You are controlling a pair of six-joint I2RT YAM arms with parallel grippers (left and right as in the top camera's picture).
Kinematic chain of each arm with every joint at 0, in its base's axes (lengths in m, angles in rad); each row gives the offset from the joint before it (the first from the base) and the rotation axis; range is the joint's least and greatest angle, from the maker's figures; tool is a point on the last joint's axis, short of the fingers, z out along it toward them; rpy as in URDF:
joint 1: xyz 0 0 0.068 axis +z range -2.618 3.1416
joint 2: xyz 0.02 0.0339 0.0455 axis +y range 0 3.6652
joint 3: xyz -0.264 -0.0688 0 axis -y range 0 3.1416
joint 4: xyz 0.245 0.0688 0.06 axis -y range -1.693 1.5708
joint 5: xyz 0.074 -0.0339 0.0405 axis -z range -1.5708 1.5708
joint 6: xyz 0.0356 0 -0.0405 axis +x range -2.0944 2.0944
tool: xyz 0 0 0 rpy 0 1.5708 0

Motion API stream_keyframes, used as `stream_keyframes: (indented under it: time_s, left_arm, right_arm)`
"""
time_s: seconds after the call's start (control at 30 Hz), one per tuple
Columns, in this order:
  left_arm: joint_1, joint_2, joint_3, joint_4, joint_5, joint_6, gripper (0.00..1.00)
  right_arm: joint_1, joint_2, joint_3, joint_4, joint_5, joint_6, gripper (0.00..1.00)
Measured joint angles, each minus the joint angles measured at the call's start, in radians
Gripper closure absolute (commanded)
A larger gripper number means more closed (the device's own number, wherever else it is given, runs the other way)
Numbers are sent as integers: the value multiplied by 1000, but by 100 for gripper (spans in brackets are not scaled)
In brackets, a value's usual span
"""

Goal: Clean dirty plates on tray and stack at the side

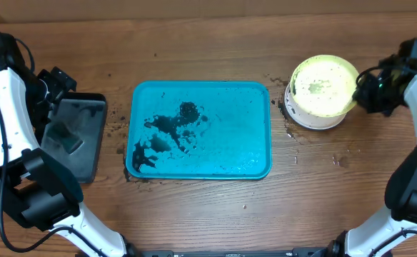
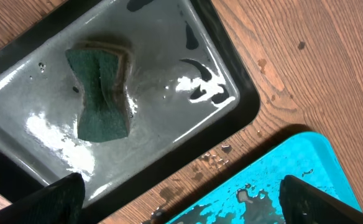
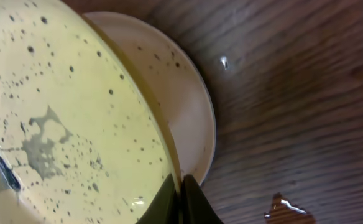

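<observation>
Currently your right end effector (image 3: 181,196) has its fingers pressed together on the thin rim of the yellow-green plate (image 3: 63,112), pinching it at one edge only. The plate hangs tilted, reaching away from the fingers, with the white plate (image 3: 188,106) directly beneath it on the table (image 3: 306,74). The turquoise tray (image 1: 230,135) lies beyond that pile from the end effector and carries no plates, only dark smears.

The main risk, as I judge it, is that rim grip. A wet plastic plate held by one edge can pivot or slide out between the fingers. If you release while it is tilted, it may land off-centre, skid across the white plate or tip off onto the table. Lowering too hard could also shove the white plate sideways. A small puddle (image 3: 285,208) sits just beside the fingers, so the table there is likely slick.

Note too that the yellow-green plate shows dark specks and a grey smear across its face. If that is dirt and not pattern, stacking it now puts a soiled plate on the pile.

Your left end effector (image 2: 181,186) is spread wide and holds nothing, with the sponge (image 2: 101,93) ahead of it in the black tray (image 2: 248,99). Water pools there, so a careless descent could splash or nudge that tray. I cannot make out the light blue plate.
</observation>
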Motion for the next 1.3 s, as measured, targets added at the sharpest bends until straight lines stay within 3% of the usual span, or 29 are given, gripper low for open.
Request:
stream_keyframes:
  time_s: [0.17, 0.33, 0.4, 0.7, 1.03, 1.1, 1.13, 1.3]
  left_arm:
    - [0, 0, 0, 0, 0, 0, 0]
    - [0, 0, 0, 0, 0, 0, 0]
    - [0, 0, 0, 1, 0, 0, 0]
    - [0, 0, 0, 0, 0, 0, 0]
    - [0, 0, 0, 0, 0, 0, 0]
    - [0, 0, 0, 0, -1, 0, 0]
    - [0, 0, 0, 1, -1, 0, 0]
    - [0, 0, 0, 0, 0, 0, 0]
  right_arm:
    - [0, -1, -82, 72, -6, 30, 93]
    - [0, -1, -86, 89, -19, 74, 54]
    - [0, -1, -82, 69, -31, 83, 50]
    - [4, -38, 81, -147, -82, 64, 47]
    - [68, -402, 85, -337, -106, 3, 47]
    - [103, -491, 56, -339, -105, 1, 31]
    - [126, -536, 34, -339, -104, 3, 0]
    - [223, -721, -69, -371, -87, -8, 0]
